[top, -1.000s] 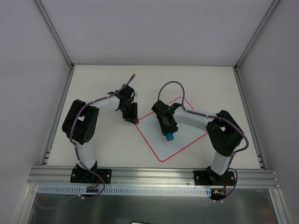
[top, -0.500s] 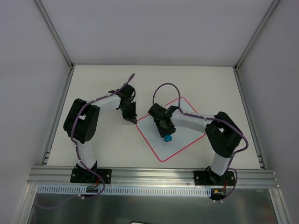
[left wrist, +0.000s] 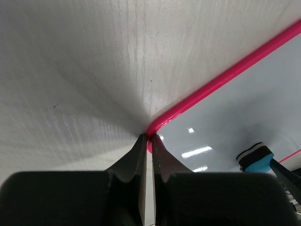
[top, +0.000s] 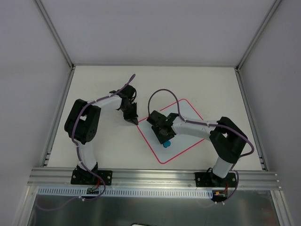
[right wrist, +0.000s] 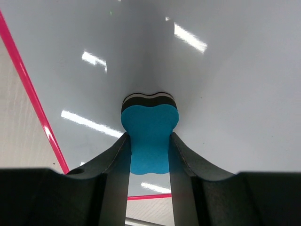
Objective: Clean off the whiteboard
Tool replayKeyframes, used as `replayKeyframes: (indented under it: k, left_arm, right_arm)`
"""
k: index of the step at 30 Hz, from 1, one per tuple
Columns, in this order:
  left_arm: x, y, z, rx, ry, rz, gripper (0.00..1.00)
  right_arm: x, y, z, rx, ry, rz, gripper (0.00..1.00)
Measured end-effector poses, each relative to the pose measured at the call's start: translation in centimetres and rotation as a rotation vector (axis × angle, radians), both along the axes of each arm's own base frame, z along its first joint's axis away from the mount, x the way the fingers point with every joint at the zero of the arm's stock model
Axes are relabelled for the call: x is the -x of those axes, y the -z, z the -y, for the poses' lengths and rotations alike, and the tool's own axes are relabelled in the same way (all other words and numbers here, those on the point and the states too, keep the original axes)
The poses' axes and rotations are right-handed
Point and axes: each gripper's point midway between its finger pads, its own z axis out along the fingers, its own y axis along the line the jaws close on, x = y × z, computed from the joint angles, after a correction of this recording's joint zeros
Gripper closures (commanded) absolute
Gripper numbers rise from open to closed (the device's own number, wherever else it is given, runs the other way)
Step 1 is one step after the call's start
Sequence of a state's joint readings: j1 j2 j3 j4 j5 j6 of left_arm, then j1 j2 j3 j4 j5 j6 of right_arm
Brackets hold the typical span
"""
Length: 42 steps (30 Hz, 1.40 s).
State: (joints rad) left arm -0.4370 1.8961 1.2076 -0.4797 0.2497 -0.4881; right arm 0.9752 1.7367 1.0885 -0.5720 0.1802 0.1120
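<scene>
The whiteboard [top: 188,139] lies turned like a diamond on the table, white with a thin red-pink rim and no writing that I can see. My right gripper [top: 165,140] is shut on the small blue eraser [top: 166,144] and holds it down on the board's left part; in the right wrist view the eraser [right wrist: 149,136] sits pinched between my fingers [right wrist: 115,165] on the glossy board [right wrist: 225,84]. My left gripper [top: 134,121] is shut, its tips [left wrist: 150,137] pressed at the board's left corner rim [left wrist: 221,79]. The eraser also shows in the left wrist view [left wrist: 256,160].
The pale table [top: 103,146] has grey walls on three sides. A metal rail [top: 150,176] with both arm bases runs along the near edge. A purple cable [top: 162,94] loops above the right wrist.
My right gripper has slid the eraser left and slightly toward the near edge across the board. The left gripper stayed at the board's left corner.
</scene>
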Motion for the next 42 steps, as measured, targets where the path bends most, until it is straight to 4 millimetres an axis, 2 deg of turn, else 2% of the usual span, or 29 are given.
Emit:
replayKeyframes:
  k: [11, 16, 20, 22, 25, 28, 30, 31, 33, 34, 36, 37, 38, 39, 41, 42]
  left_arm:
    - [-0.1, 0.0, -0.2, 0.001, -0.009, -0.001, 1.00]
    - [-0.2, 0.0, -0.2, 0.001, -0.010, -0.001, 1.00]
    - [-0.3, 0.0, -0.1, 0.002, -0.010, 0.001, 1.00]
    - [-0.3, -0.1, -0.1, 0.002, -0.009, 0.003, 1.00]
    - [-0.4, -0.1, -0.1, 0.002, -0.009, 0.006, 1.00]
    - [-0.5, -0.2, -0.1, 0.001, -0.009, 0.010, 1.00]
    - [-0.7, -0.2, -0.2, -0.004, -0.008, 0.016, 1.00]
    - [-0.8, -0.2, -0.2, -0.007, -0.009, 0.021, 0.96]
    - [-1.0, -0.3, -0.3, -0.014, -0.008, 0.032, 0.91]
    - [-1.1, -0.4, -0.4, -0.020, -0.009, 0.038, 0.83]
    - [-1.5, -0.5, -0.7, -0.040, -0.010, 0.056, 0.76]
    - [-1.8, -0.7, -1.0, -0.051, -0.014, 0.070, 0.70]
    - [-2.0, -1.0, -1.2, -0.055, -0.017, 0.082, 0.60]
    - [-2.2, -1.4, -1.3, -0.061, -0.015, 0.096, 0.56]
    - [-3.0, -2.8, -1.6, -0.062, -0.023, 0.140, 0.49]
    - [-3.4, -3.8, -1.8, -0.060, -0.031, 0.168, 0.39]
  right_arm:
    - [2.9, 0.0, -0.4, -0.004, -0.113, -0.042, 1.00]
    - [3.9, -0.1, 0.5, -0.003, -0.119, -0.071, 1.00]
    - [4.1, -0.5, 2.5, 0.022, -0.079, -0.110, 1.00]
    - [3.0, -1.5, 4.1, 0.015, -0.012, -0.108, 1.00]
    - [-0.7, -3.5, 7.1, -0.037, 0.153, -0.052, 1.00]
    - [-4.5, -5.0, 11.7, -0.060, 0.366, 0.014, 1.00]
    - [-6.1, -5.3, 14.4, -0.067, 0.487, 0.034, 1.00]
    - [-7.2, -5.3, 16.9, -0.067, 0.591, 0.041, 1.00]
    - [-8.1, -5.3, 20.1, -0.068, 0.731, 0.053, 1.00]
    - [-8.5, -5.4, 21.8, -0.069, 0.807, 0.058, 0.99]
    - [-9.3, -5.6, 24.6, -0.067, 0.926, 0.072, 0.99]
    - [-9.8, -5.8, 26.0, -0.065, 0.985, 0.082, 0.98]
    - [-10.4, -6.0, 27.2, -0.065, 1.033, 0.093, 0.98]
    - [-10.9, -6.2, 28.1, -0.067, 1.070, 0.102, 0.97]
    - [-12.3, -6.4, 30.3, -0.061, 1.146, 0.117, 0.95]
    - [-13.1, -6.5, 31.2, -0.060, 1.174, 0.122, 0.94]
